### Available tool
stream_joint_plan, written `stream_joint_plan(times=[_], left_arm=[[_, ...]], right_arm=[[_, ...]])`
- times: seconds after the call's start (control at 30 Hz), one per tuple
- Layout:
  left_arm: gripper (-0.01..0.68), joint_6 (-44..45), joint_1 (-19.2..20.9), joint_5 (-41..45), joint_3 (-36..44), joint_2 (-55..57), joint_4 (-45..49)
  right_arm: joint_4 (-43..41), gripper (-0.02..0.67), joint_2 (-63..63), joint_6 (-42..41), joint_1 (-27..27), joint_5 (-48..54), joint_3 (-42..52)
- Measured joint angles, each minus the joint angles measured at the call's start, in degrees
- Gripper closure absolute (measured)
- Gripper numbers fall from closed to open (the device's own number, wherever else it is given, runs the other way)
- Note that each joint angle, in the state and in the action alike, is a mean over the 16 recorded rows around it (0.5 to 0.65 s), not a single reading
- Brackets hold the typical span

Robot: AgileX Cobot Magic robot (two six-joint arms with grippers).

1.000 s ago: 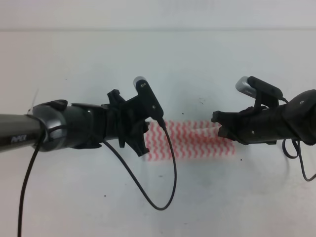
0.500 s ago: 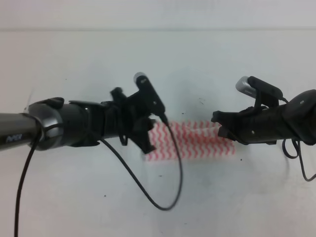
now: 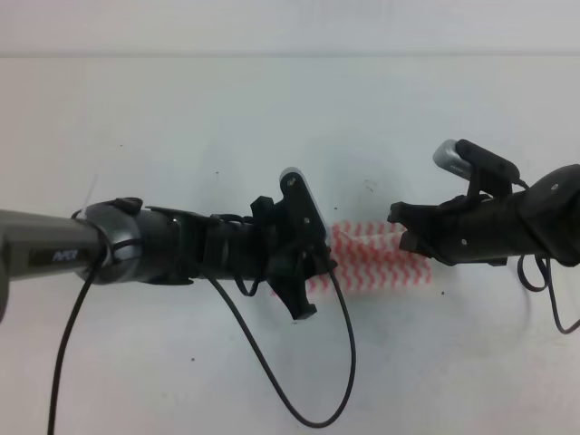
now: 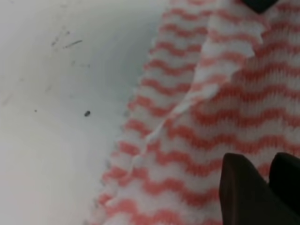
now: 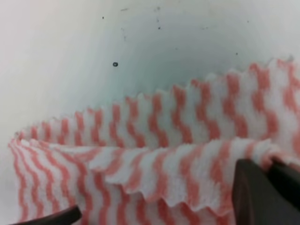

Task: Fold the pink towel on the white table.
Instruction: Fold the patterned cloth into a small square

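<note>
the thin pink-and-white zigzag-striped towel [image 3: 376, 263] lies partly folded on the plain white matte table [image 3: 181, 118], between my two pincers. my left pincer [image 3: 313, 281] covers its left end, my right pincer [image 3: 403, 237] its right edge; whether either clamps cloth, i cannot tell.

White counter [image 3: 181, 109], matte, a few tiny dark specks scattered across it. Pink towel [image 3: 381, 267] lies on it right of centre, pink-red and white zigzag stripes, partly folded over itself, upper layer's edge raised. A thin black cable [image 3: 308, 399] loops low over the counter near the front.
</note>
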Motion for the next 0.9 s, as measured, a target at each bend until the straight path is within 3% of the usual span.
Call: stream_joint_plan(times=[0.3, 0.73, 0.9], left_arm=[[0.545, 0.13, 0.02, -0.63, -0.03, 2.25, -0.85], [0.545, 0.13, 0.02, -1.59, -0.09, 2.77, -0.85], [0.545, 0.13, 0.02, -1.70, -0.09, 2.76, -0.85]], right_arm=[[1.96, 0.644, -0.05, 0.00, 0.00, -0.32, 0.00], [5.49, 0.481, 0.00, 0.01, 0.00, -4.77, 0.00], [5.94, 0.448, 0.00, -0.11, 0.00, -7.95, -0.07]])
